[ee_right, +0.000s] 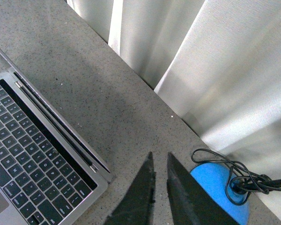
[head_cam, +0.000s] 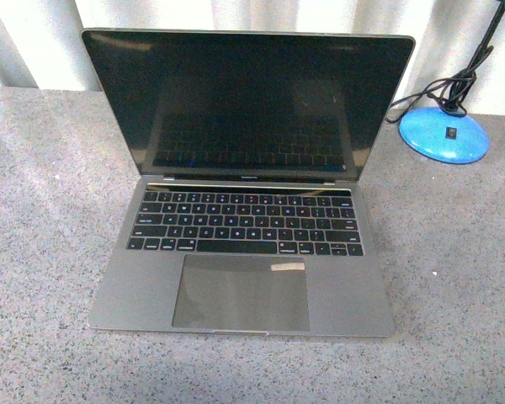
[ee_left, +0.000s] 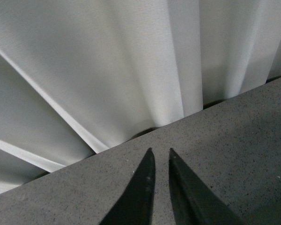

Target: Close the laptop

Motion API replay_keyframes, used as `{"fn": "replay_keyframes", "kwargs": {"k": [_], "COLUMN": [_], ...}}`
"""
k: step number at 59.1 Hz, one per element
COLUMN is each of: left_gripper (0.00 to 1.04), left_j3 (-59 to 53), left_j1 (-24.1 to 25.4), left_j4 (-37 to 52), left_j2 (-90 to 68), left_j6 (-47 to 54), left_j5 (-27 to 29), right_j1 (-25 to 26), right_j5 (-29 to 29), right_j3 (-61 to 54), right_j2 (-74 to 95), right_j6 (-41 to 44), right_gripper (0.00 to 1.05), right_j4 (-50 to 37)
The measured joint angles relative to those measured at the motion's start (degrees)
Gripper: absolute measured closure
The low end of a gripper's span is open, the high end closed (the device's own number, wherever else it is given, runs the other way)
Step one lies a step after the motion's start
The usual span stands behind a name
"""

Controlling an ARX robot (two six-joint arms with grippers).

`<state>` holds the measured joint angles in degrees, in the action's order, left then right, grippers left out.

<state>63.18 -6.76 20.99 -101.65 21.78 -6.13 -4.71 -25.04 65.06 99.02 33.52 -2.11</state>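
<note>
The thin space-grey metal laptop (head_cam: 244,220) is standing open; the left gripper (ee_left: 160,150) and right gripper (ee_right: 159,153) are hovering narrow, empty.

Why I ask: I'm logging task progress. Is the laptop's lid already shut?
No, the laptop stands open, its dark screen raised behind the exposed keyboard.

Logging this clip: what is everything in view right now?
laptop: one, space-grey, open, screen dark, middle of the table
lamp base: one, blue, right of the laptop, near the curtain
cable: one, black, looped on the lamp base
table: one, speckled grey, under everything
curtain: one, white, behind the table
left gripper: one, black, fingers close together, empty, above bare table
right gripper: one, black, fingers close together, empty, between laptop and lamp base
</note>
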Motion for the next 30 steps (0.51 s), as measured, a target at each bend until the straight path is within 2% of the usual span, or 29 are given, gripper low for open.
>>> {"fn": "replay_keyframes", "kwargs": {"k": [1,3,16,30], "left_gripper": [1.01,1.01,1.01,1.01], "left_j3": [0.8,1.8,8.7,10.9], "left_j1": [-0.2,-0.5,-2.4,-3.7], "left_j4": [-0.7,-2.0,-12.4,-17.8], "left_j2": [-0.6,-1.3,-4.8,-7.1], "left_j6": [0.3,0.7,3.7,5.5], "left_j5": [-0.4,-1.0,-1.5,-1.3], "right_j1": [-0.1,-0.3,-2.1,-3.2], "right_j5": [0.0,-0.3,-0.9,-1.3], "right_j3": [0.2,0.8,3.5,3.6], "right_j2": [0.1,0.6,2.8,4.6], "right_j6": [0.1,0.4,0.1,-0.4], "right_gripper": [0.98,1.04,1.04,1.04], "right_j4": [0.1,0.7,2.5,1.8]}}
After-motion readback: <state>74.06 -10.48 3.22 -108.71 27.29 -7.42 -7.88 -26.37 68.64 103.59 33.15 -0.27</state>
